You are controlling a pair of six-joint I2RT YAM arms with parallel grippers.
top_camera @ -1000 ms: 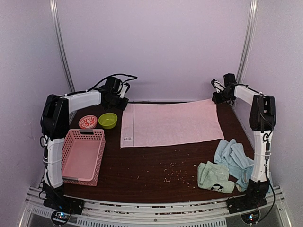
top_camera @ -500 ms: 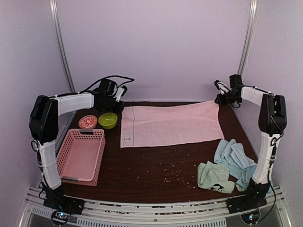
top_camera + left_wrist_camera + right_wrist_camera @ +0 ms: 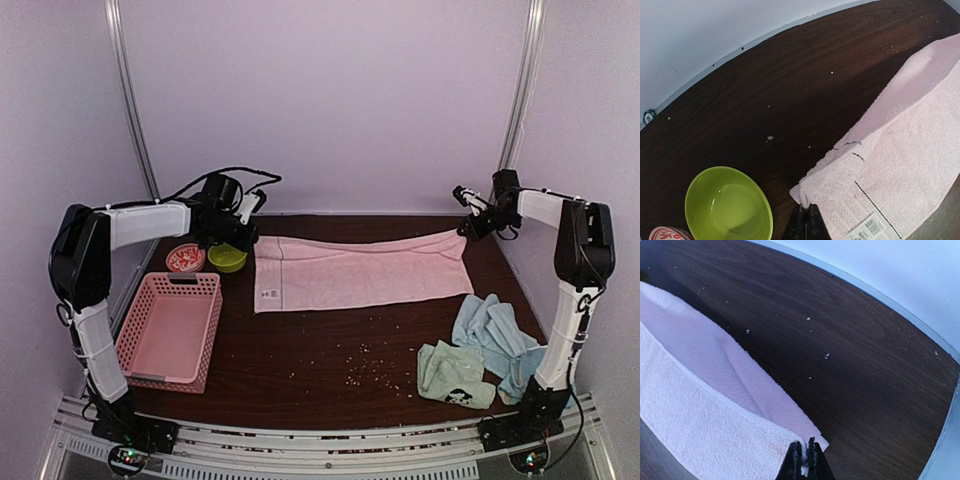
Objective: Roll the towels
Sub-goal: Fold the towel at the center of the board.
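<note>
The pink towel (image 3: 360, 270) lies spread across the back of the table, its far edge lifted and folding toward the front. My left gripper (image 3: 246, 236) is shut on its far left corner (image 3: 807, 197). My right gripper (image 3: 470, 226) is shut on its far right corner (image 3: 807, 452). A white label (image 3: 268, 294) shows at the towel's near left corner. A mint green towel with a dark mark (image 3: 455, 375) and crumpled light blue towels (image 3: 490, 335) lie at the front right, untouched.
A pink latticed basket (image 3: 172, 330) stands at the left front. A lime green bowl (image 3: 226, 258) and a small red dish (image 3: 184, 258) sit behind it, the bowl close to my left gripper (image 3: 807, 220). Crumbs (image 3: 365, 365) dot the dark wood table.
Both grippers have lifted the pink towel's far corners and drawn them toward the front. The towel looks shallower front to back than before, with its far edge raised.
</note>
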